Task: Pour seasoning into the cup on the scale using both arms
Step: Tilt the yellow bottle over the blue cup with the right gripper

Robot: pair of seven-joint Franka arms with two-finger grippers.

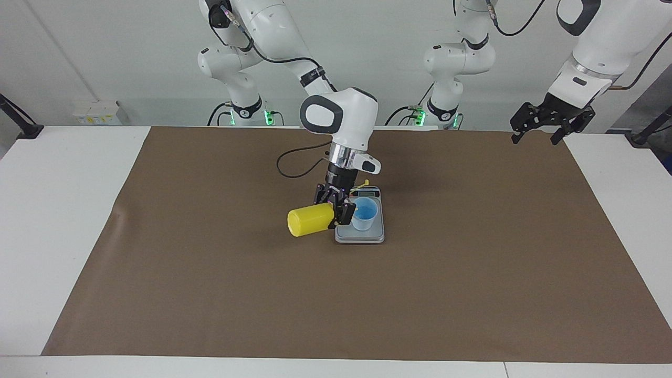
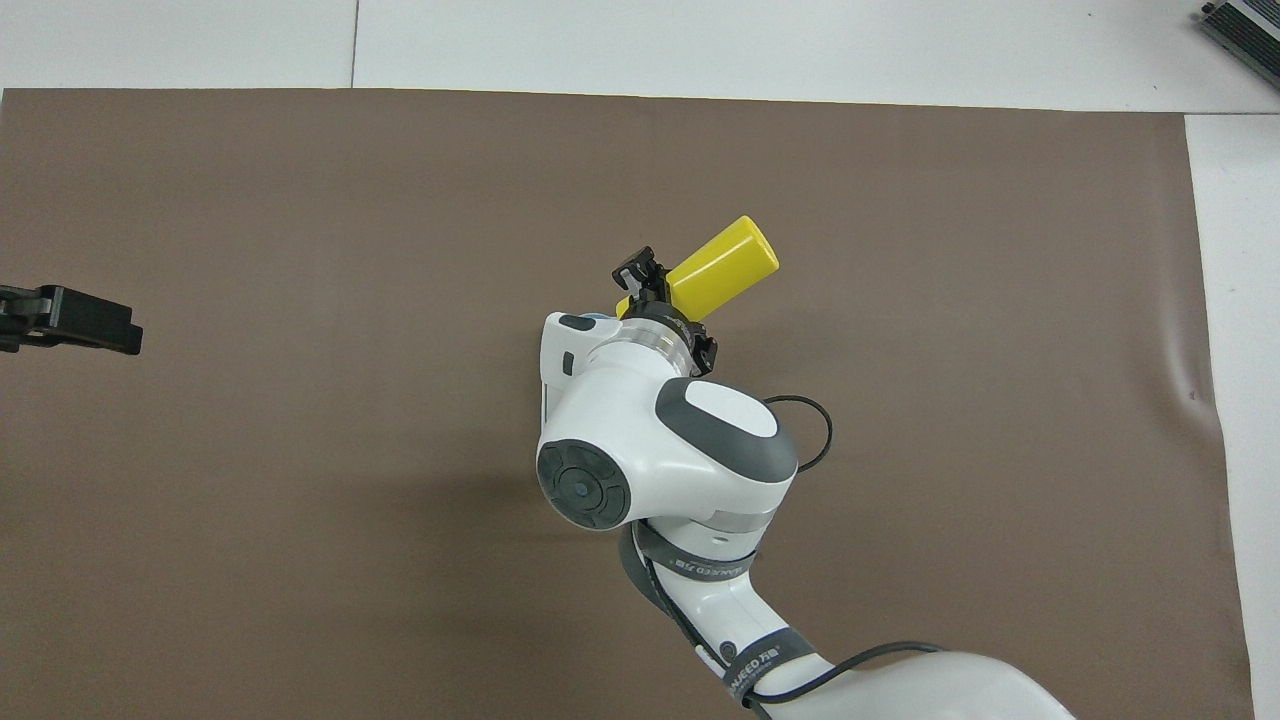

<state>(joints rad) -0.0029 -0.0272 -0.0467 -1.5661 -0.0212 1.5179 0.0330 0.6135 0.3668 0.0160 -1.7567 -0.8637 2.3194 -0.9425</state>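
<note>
My right gripper (image 1: 336, 207) is shut on the yellow seasoning bottle (image 1: 310, 220), held tipped on its side with the nozzle end over the light blue cup (image 1: 364, 212). The nozzle is hidden by the fingers; the thin tethered cap (image 1: 362, 185) sticks out above the cup. The cup stands upright on the silver-grey scale (image 1: 362, 236). In the overhead view the bottle (image 2: 720, 265) juts out of the right gripper (image 2: 660, 300), and the arm hides the scale and nearly all of the cup. My left gripper (image 1: 534, 140) waits open and empty, raised over the mat's corner near its base (image 2: 60, 318).
A brown mat (image 1: 210, 294) covers most of the white table (image 1: 52, 210). A black cable loop (image 1: 286, 165) hangs from the right arm, nearer to the robots than the scale. A grey device (image 2: 1245, 25) lies at the table's corner farthest from the robots.
</note>
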